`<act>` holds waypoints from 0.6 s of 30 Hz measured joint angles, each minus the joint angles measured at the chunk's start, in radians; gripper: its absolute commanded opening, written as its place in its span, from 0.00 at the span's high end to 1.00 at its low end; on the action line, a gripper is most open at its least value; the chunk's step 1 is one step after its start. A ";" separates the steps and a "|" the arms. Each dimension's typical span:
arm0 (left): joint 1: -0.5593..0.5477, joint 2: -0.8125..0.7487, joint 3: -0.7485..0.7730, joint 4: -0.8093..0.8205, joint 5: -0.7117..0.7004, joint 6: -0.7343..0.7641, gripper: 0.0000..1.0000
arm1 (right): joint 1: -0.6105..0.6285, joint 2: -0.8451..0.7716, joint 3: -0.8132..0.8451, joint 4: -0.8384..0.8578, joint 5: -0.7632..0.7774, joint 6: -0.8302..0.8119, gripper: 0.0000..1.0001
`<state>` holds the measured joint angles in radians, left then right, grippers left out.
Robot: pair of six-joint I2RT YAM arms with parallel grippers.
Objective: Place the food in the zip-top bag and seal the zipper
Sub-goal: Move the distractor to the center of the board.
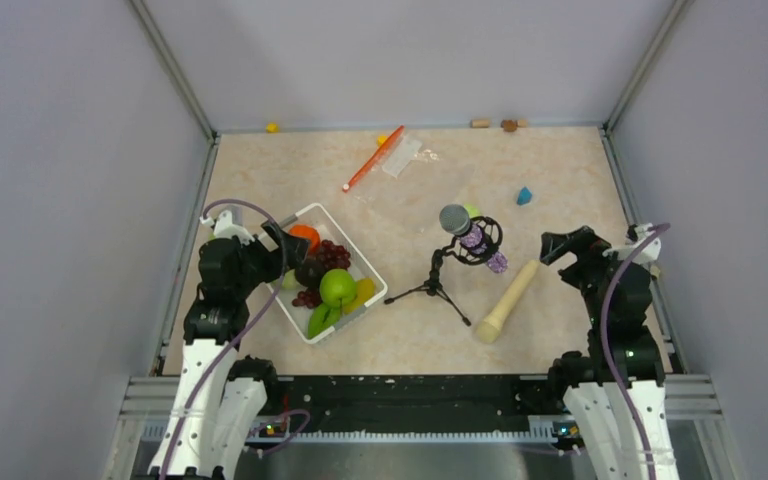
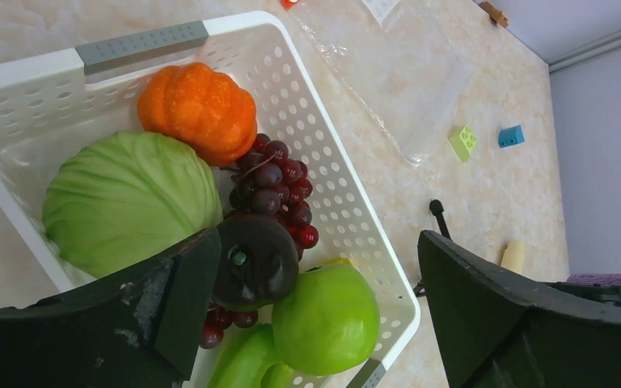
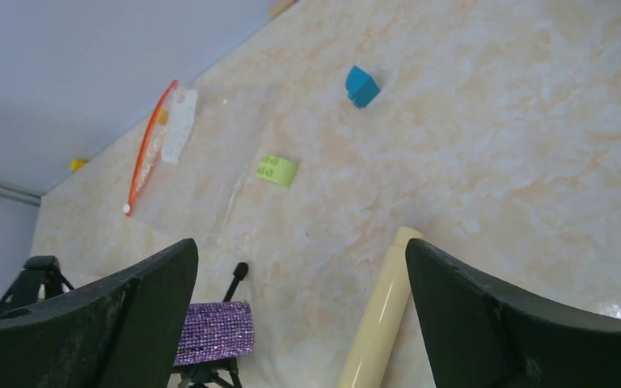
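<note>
You'll find a white slotted basket (image 2: 331, 190) at the near left and a microphone on a small tripod (image 1: 470, 238) mid-table. A beige rod (image 1: 507, 300) lies just right of it, a light-green block (image 3: 278, 170) sits by its head, and a blue block (image 1: 525, 196) is farther right.

The green apple (image 2: 327, 319) is glossy, the white basket (image 2: 348, 202) matt plastic, the table (image 2: 485, 202) smooth.

Right gripper (image 3: 299, 246) wide open, dark fingers (image 3: 129, 323) framing the marbled table (image 3: 493, 162) and holding nothing. Between them lies a beige rod (image 3: 380, 311), and just left of it, a purple glittery microphone (image 3: 214, 331). Further out sit a green block (image 3: 278, 170) and a blue block (image 3: 361, 86). The clear zip-top bag (image 3: 210, 162) lies flat, its red-orange zipper (image 3: 149, 145) on the far-left edge.
</note>
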<state>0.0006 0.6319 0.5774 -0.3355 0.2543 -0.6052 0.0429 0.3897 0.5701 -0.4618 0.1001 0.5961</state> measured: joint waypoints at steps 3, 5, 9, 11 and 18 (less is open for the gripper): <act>0.000 -0.013 0.000 0.003 0.003 -0.003 0.03 | 0.000 -0.060 -0.002 0.030 0.001 0.000 0.01; 0.000 -0.020 0.000 0.006 0.004 -0.003 0.03 | 0.000 -0.093 -0.018 0.058 -0.025 -0.002 0.01; 0.000 -0.021 0.000 0.011 0.007 -0.003 0.03 | 0.000 -0.130 -0.042 0.075 -0.134 -0.037 0.01; 0.000 -0.022 -0.003 0.014 0.008 -0.003 0.03 | 0.000 -0.125 -0.034 0.068 -0.199 -0.063 0.01; 0.000 -0.042 -0.019 0.021 0.018 -0.010 0.03 | 0.000 -0.019 0.125 0.021 -0.351 -0.118 0.01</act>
<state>0.0006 0.5903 0.5587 -0.3141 0.2726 -0.6151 0.0425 0.3702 0.6949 -0.4404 -0.2512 0.4778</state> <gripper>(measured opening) 0.971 0.990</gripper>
